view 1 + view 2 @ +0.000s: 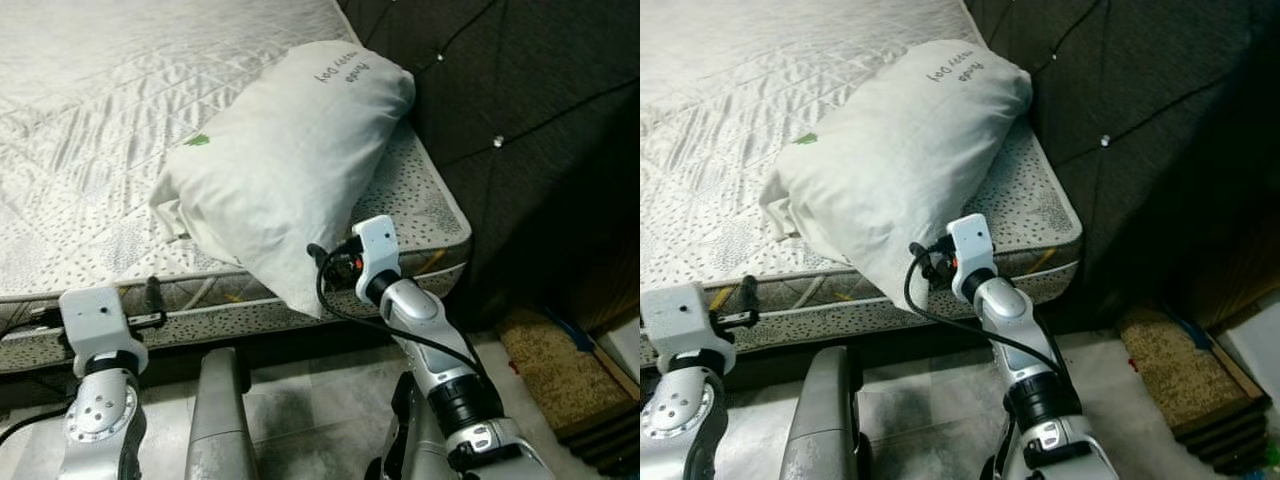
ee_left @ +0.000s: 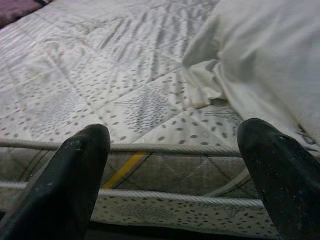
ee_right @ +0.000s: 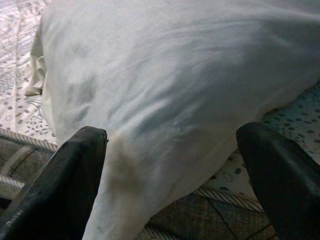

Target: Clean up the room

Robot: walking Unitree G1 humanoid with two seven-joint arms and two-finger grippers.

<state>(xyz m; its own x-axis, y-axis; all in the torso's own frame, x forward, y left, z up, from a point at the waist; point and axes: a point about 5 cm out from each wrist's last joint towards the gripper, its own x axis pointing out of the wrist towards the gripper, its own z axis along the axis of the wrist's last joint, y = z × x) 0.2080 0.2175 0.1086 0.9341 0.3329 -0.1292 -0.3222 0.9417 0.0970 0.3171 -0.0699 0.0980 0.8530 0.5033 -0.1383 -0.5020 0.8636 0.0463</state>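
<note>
Pillow [image 1: 285, 165] is what I'm tidying, and it lies slantwise on the bare mattress [image 1: 90, 130], its near corner hanging over the side edge. Closest to me, my left gripper [image 2: 172, 150] sits low before the mattress side with its fingers spread wide and nothing between them; the pillow's loose open end lies off to its right. My right gripper [image 3: 170, 165] is the nearer one: its fingers are spread too, straddling that overhanging corner without pinching it, so the cloth lies straight ahead between them. From there the pillow's long axis runs away from me and to the right, its far end, printed with small dark lettering, touching the dark tufted headboard [image 1: 520, 120]. I judge a straight closing by the right arm would catch the corner
</note>
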